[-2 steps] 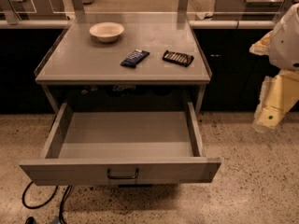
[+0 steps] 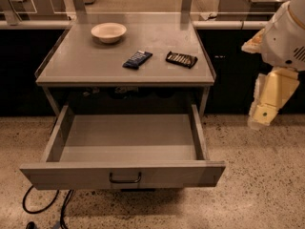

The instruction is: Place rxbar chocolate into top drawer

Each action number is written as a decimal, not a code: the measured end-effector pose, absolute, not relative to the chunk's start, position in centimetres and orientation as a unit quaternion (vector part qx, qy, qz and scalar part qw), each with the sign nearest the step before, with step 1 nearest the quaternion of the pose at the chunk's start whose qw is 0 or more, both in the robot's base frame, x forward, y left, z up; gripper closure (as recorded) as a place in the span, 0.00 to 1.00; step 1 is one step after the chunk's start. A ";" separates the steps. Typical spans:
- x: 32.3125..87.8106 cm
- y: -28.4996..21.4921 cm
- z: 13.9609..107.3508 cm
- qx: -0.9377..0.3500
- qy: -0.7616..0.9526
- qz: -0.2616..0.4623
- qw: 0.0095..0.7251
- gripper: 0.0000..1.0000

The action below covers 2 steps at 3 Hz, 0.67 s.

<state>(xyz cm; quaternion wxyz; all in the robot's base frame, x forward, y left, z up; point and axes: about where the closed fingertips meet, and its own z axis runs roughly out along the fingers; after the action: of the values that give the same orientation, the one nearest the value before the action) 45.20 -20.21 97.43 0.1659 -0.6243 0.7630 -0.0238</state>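
- Cable [image 2: 33, 203]: a dark loop on the speckled floor below the left corner of the drawer front.
- Counter [image 2: 81, 61]: a grey, flat-topped unit carrying three items, with a raised edge along its left side.
- Bowl [image 2: 108, 32]: pale and round, standing upright on the rear left part of the counter, well apart from both bars.
- Top drawer [image 2: 71, 174]: pulled fully out below the counter top, its grey interior exposed; a small dark bail handle [image 2: 125, 178] sits at the centre of the flat front panel.
- Dark blue bar [image 2: 137, 59]: lying flat and angled near the middle of the counter.
- Rxbar chocolate [image 2: 181, 59]: black wrapper with rows of pale stripes, lying flat on the right part of the counter, near the blue bar but not touching it, and outside the drawer.
- Gripper [image 2: 263, 114]: cream-coloured, hanging off the right side of the counter beyond its edge, above the floor, touching nothing; it is spread fully open.
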 end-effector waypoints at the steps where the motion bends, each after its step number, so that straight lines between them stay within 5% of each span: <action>1: 48.8 -17.0 96.0 -0.666 0.725 0.029 0.175 0.00; 2: 53.8 -13.4 93.9 -0.703 0.681 0.105 0.174 0.00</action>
<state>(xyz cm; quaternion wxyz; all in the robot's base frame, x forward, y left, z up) 53.77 -13.36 93.90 0.1743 -0.7031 0.6813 0.1050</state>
